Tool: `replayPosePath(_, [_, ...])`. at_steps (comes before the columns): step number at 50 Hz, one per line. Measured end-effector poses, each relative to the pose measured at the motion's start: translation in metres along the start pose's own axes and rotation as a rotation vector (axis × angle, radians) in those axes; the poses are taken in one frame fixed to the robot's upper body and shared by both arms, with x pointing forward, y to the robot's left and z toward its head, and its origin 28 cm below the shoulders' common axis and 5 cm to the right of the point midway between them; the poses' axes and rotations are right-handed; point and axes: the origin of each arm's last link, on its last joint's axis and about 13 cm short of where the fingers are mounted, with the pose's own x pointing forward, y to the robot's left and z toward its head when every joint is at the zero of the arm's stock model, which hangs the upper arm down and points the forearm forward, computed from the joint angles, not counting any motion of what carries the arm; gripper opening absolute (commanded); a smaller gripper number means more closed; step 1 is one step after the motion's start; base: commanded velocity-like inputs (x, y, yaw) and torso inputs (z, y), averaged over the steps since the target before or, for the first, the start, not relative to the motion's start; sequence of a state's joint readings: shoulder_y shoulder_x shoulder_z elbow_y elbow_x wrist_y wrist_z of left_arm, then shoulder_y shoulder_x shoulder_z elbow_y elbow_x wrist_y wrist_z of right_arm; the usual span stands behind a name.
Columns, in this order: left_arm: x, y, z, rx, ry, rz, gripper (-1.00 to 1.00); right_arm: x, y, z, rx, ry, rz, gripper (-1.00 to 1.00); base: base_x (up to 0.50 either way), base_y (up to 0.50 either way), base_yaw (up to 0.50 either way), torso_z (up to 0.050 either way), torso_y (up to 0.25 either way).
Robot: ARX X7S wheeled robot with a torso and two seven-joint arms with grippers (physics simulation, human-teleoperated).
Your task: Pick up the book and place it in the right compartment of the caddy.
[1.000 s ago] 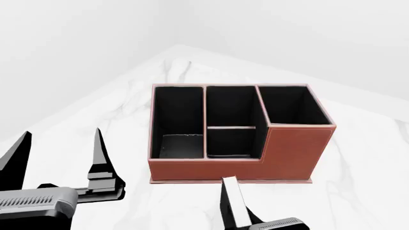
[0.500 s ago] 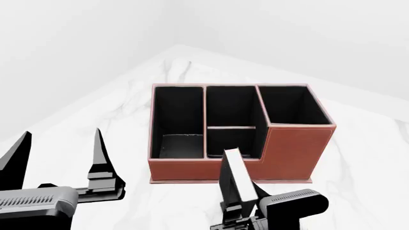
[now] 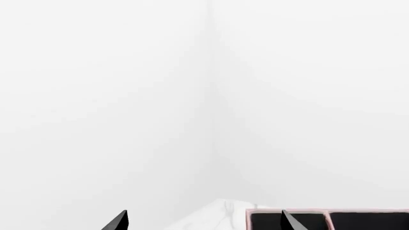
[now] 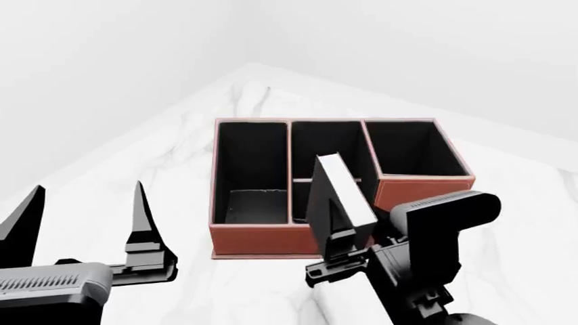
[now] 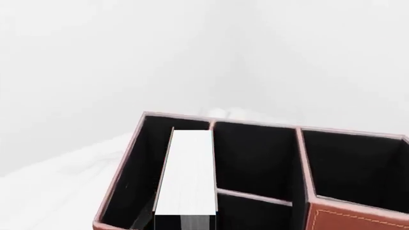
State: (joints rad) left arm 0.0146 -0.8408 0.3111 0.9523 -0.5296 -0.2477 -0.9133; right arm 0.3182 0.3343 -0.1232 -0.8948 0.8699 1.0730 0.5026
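Note:
The reddish-brown caddy point(image 4: 271, 238) with its black lining stands on the white marble table. Its right compartment point(image 4: 411, 149) is the tall squarish end section. The thin black book point(image 4: 336, 193) with white page edges is held upright above the caddy's front wall, before the middle cells. My right gripper point(image 4: 342, 242) is shut on the book's lower end. In the right wrist view the book's page edge point(image 5: 188, 172) lies over the caddy point(image 5: 255, 125), left of the right compartment point(image 5: 357, 167). My left gripper point(image 4: 88, 193) stands open and holds nothing, left of the caddy.
The marble table point(image 4: 135, 156) narrows to a corner behind the caddy, with pale walls around it. In the left wrist view the left gripper point(image 3: 204, 221) shows only two dark fingertips point(image 3: 121, 219), with the caddy's rim point(image 3: 268, 211) beside one.
My right arm has risen into view and carried the book up and forward, from the near table edge to above the caddy's front wall. The left arm has not moved.

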Motion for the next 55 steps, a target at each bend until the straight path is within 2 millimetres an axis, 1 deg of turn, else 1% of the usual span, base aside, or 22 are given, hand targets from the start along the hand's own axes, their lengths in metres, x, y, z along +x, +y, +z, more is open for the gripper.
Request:
replayPosePath(21, [0.0,-0.001,-0.001,0.004,0.002,0.001,1.0,0.014,-0.019,0.07,-0.038,-0.098,-0.022,-1.0,0.0,0.0,0.0,0.0,0.001])
replayPosePath(31, [0.0,-0.001,-0.001,0.005,0.002,0.001,1.0,0.02,-0.026,0.1,-0.051,-0.141,-0.034,-1.0,0.0,0.0,0.0,0.0,0.002])
replayPosePath(45, [0.0,-0.001,-0.002,0.005,0.006,-0.001,1.0,0.03,-0.033,0.133,-0.062,-0.181,-0.056,-1.0,0.0,0.0,0.0,0.0,0.001])
replayPosePath(55, [0.0,-0.002,-0.003,0.004,0.011,-0.003,1.0,0.042,-0.04,0.149,-0.064,-0.173,-0.08,-1.0,0.0,0.0,0.0,0.002,0.001])
